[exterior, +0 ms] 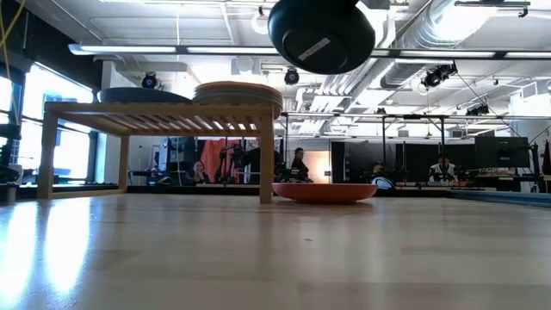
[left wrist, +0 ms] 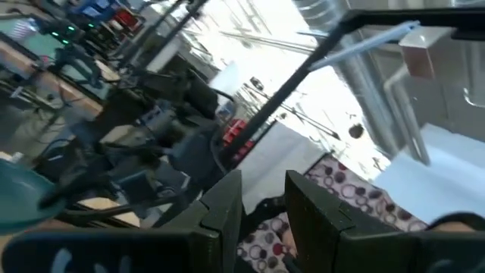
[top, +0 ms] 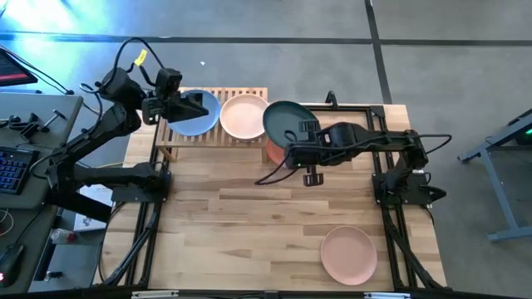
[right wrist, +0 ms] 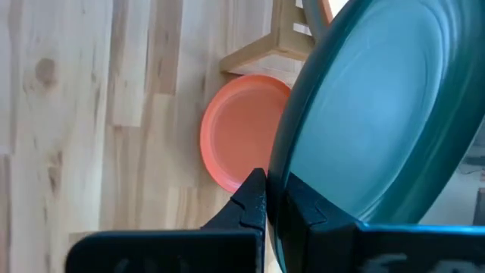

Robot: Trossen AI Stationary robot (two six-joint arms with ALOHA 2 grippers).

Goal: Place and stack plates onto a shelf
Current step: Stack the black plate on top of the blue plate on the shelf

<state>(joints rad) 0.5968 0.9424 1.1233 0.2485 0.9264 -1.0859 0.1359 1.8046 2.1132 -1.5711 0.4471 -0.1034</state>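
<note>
The dark teal plate (top: 285, 119) is up in the air beside the shelf's right end, in my right gripper (top: 293, 138), which is shut on it. From the low view its underside (exterior: 321, 34) shows high above the table. The light-wood shelf (top: 214, 131) carries a light blue plate (top: 196, 118) and a peach plate (top: 243, 116); the low view shows a stack (exterior: 238, 89) on its right half. A terracotta red plate (top: 273, 152) lies flat on the table under the teal one. My left gripper (top: 199, 105) hovers open over the light blue plate. My right gripper pinches the teal plate's rim (right wrist: 282, 173) between its two fingers (right wrist: 254, 203), one on the upper face and one on the underside. It points steeply down, coming from the table's right. The plate is lifted clear and tilted, above the red plate (right wrist: 241, 130).
A pink plate (top: 349, 254) lies flat on the table near its near right corner. The shelf's leg (exterior: 266, 164) stands just left of the red plate (exterior: 325, 191). The middle planks (top: 249, 224) are bare wood. A desk with gear stands off the table's left.
</note>
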